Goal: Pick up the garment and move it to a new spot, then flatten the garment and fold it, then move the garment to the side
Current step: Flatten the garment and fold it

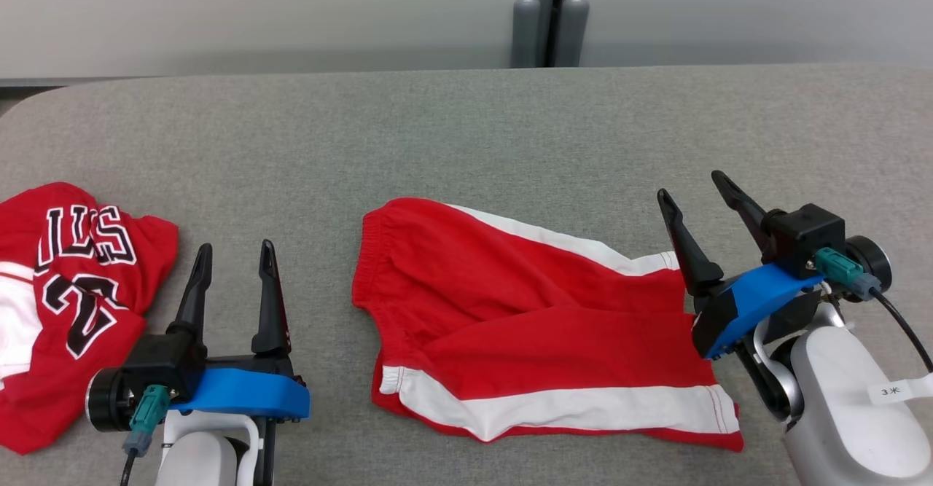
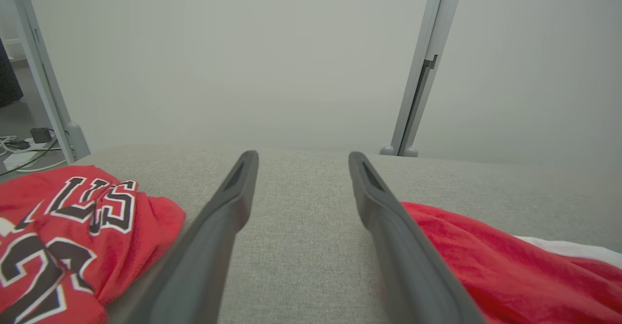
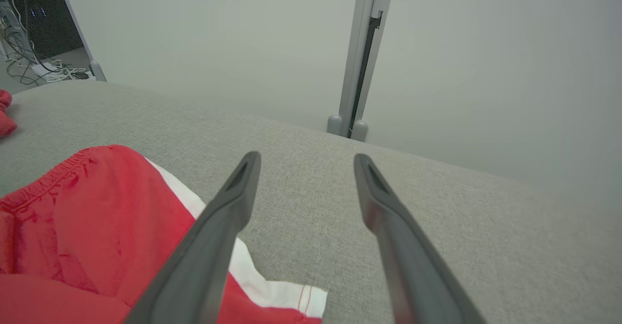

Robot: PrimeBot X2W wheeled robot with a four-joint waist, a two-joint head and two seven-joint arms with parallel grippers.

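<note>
The garment (image 1: pixel 525 311) is a pair of red shorts with white side stripes, lying spread on the grey table (image 1: pixel 466 129) in the head view, waistband to the left. It also fills the lower right of the left wrist view as red cloth (image 2: pixel 510 270) and the lower left of the right wrist view (image 3: pixel 87 222). My right gripper (image 1: pixel 692 187) stands open just off the shorts' right hem, nothing between its fingers (image 3: pixel 228 207). Left of the waistband, my left gripper (image 1: pixel 235 249) is open over bare table, its fingers (image 2: pixel 233 197) empty.
A crumpled red jersey (image 1: pixel 65 296) with black-and-white lettering lies at the table's left edge, close to my left gripper; it shows too in the left wrist view (image 2: pixel 73 231). A grey post (image 1: pixel 550 20) stands against the wall behind the table.
</note>
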